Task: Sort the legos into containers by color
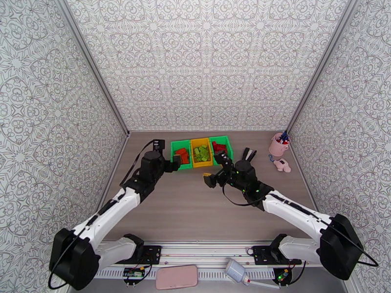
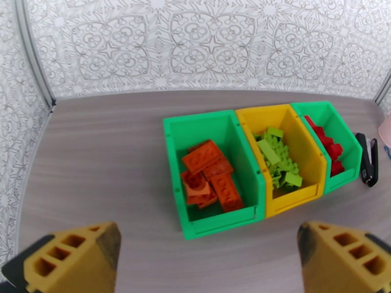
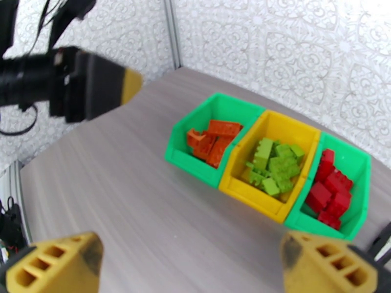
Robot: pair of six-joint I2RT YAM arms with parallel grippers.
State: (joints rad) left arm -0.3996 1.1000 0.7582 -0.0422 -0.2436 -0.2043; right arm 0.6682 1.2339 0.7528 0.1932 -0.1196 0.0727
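Partly hidden by 3 containers, legos; left hand, right hand released, cropped.

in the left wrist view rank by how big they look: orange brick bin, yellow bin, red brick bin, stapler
green bin with orange bricks
yellow bin
green bin with red bricks
black stapler
The bins look alike in build; nearness may explain their order.

Black stapler and pink pen cup sit on table.
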